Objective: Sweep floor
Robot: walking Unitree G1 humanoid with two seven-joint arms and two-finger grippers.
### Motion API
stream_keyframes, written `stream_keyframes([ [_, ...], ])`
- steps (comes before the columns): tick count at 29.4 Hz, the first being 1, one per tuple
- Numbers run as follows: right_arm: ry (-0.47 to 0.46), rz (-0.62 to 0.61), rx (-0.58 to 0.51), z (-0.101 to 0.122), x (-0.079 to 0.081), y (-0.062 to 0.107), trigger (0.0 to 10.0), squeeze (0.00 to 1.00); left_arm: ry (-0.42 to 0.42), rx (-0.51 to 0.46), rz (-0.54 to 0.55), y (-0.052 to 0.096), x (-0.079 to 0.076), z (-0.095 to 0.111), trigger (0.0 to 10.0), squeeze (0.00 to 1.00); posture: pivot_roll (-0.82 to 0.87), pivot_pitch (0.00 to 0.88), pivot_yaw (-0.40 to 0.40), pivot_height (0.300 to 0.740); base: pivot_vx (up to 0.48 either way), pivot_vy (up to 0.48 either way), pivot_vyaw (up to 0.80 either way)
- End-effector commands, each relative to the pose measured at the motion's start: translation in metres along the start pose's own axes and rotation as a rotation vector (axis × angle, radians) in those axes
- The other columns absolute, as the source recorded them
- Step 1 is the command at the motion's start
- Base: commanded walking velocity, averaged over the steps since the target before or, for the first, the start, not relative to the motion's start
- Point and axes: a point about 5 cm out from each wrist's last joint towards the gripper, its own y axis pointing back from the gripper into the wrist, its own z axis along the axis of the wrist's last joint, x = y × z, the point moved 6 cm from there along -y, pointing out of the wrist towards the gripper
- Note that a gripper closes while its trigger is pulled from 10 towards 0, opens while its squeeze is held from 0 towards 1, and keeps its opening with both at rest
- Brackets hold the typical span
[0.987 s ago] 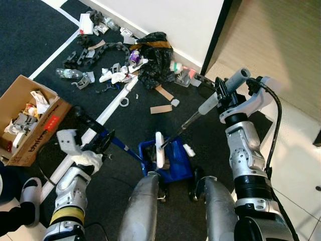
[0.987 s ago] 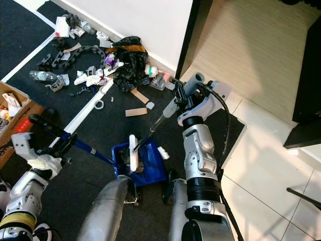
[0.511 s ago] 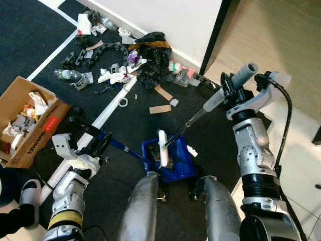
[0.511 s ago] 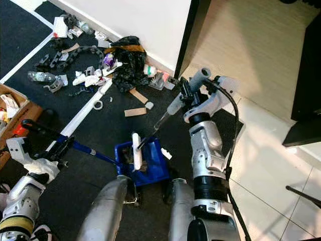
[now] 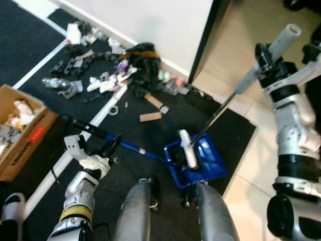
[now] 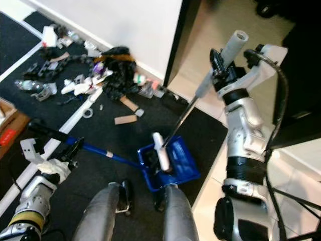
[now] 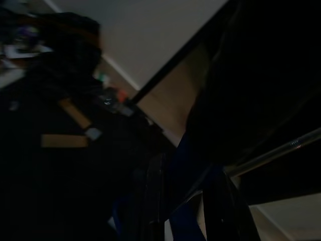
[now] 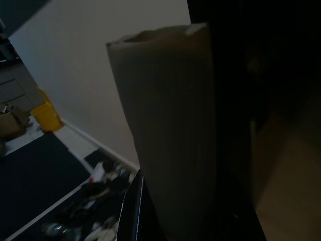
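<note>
My right gripper (image 6: pixel 219 63) is raised at the right of the scene, fingers clamped around the grey grip of the long thin-shafted broom (image 6: pixel 200 89). The shaft slants down and to the left, ending in a white brush head (image 5: pixel 188 149) that rests inside the blue plastic dustpan (image 5: pixel 206 161). That dustpan sits on the dark carpet (image 5: pixel 30 45) just ahead of my silver legs, near the carpet's right edge where pale tiles begin. My left gripper (image 5: pixel 111 145) is low on the left, closed on the dustpan's long blue handle with black grip (image 5: pixel 103 135), which runs rightward to the pan. Farther off, along the white wall, lies a heap of scattered rubbish with a crumpled black bag (image 5: pixel 145 64). A brown cardboard box of scraps (image 5: pixel 21 131) stands at the far left.
</note>
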Motion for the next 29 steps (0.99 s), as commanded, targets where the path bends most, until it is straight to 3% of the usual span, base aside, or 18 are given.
stream_keyframes([
  [1, -0.029, 0.031, -0.027, 0.004, 0.004, 0.001, 10.0, 0.00, 0.075, 0.017, -0.058, 0.001, -0.010, -0.016, 10.0, 0.00, 0.03, 0.158, -0.064, 0.740, 0.000, 0.000, 0.00],
  [10, 0.068, -0.017, -0.085, 0.025, -0.015, 0.002, 10.0, 0.00, 0.005, 0.054, -0.004, -0.002, -0.005, -0.021, 10.0, 0.00, 0.04, 0.115, -0.053, 0.740, 0.000, 0.000, 0.00],
  [11, 0.110, -0.044, -0.105, 0.032, -0.023, 0.003, 10.0, 0.00, -0.051, 0.079, 0.070, -0.002, 0.005, -0.022, 10.0, 0.00, 0.05, 0.104, -0.047, 0.740, 0.000, 0.000, 0.00],
  [16, 0.159, -0.098, -0.135, 0.042, -0.038, 0.005, 10.0, 0.00, -0.125, 0.090, 0.140, 0.001, 0.017, -0.016, 10.0, 0.00, 0.06, 0.082, -0.040, 0.740, 0.000, 0.000, 0.00],
  [22, 0.167, -0.142, -0.146, 0.043, -0.049, 0.008, 10.0, 0.00, -0.168, 0.089, 0.185, 0.003, 0.026, -0.008, 10.0, 0.00, 0.07, 0.064, -0.039, 0.740, 0.000, 0.000, 0.00],
  [29, 0.206, -0.236, -0.083, 0.024, -0.074, 0.017, 10.0, 0.00, -0.232, 0.061, 0.232, 0.003, 0.034, 0.006, 10.0, 0.00, 0.08, 0.038, -0.044, 0.740, 0.000, 0.000, 0.00],
])
